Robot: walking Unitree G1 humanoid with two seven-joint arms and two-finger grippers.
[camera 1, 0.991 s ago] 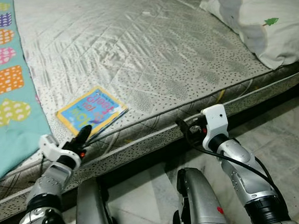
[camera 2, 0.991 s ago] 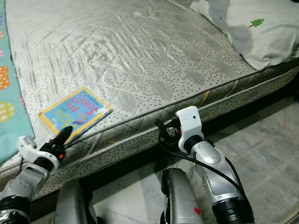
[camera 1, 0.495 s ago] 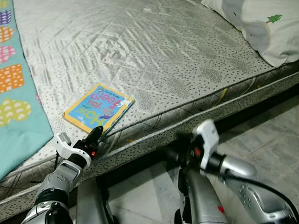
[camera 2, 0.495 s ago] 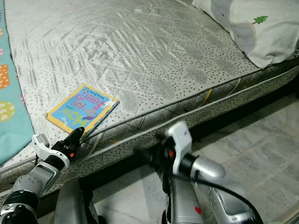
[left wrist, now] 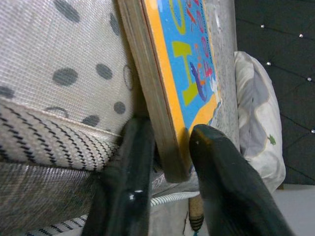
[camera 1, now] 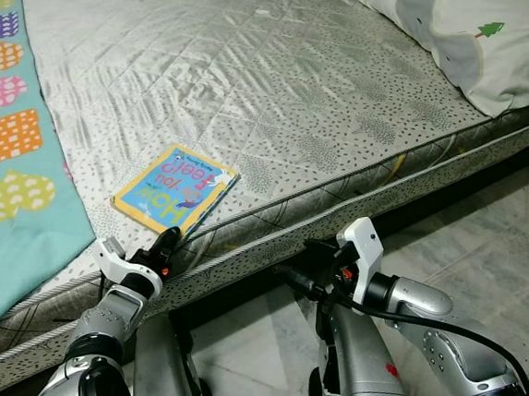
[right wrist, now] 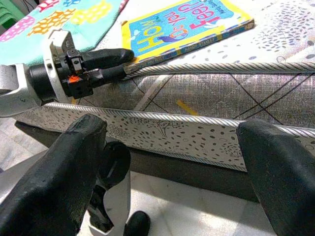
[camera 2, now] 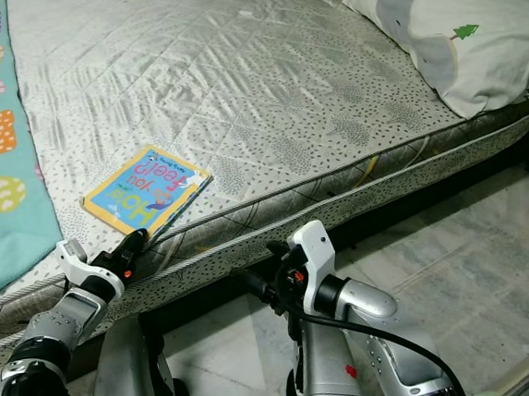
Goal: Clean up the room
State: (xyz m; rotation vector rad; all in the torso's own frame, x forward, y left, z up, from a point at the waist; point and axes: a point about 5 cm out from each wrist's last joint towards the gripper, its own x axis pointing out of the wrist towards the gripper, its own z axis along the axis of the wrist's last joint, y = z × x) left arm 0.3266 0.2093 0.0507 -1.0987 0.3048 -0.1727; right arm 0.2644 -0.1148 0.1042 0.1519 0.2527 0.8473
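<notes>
Flat near the front edge of the mattress point(camera 1: 263, 78) lies a blue and yellow children's book point(camera 1: 175, 186), its near corner over the piped seam. The left tool point(camera 1: 168, 244) has its two black fingers point(left wrist: 216, 187) pinching that corner, one on the cover and one beneath. The right tool point(camera 1: 295, 280) hangs spread wide in front of the mattress side, above the marble floor point(camera 1: 491, 243). A teal patterned blanket point(camera 1: 7, 165) lies beside the book; a white pillow point(camera 1: 467, 27) sits well apart.
</notes>
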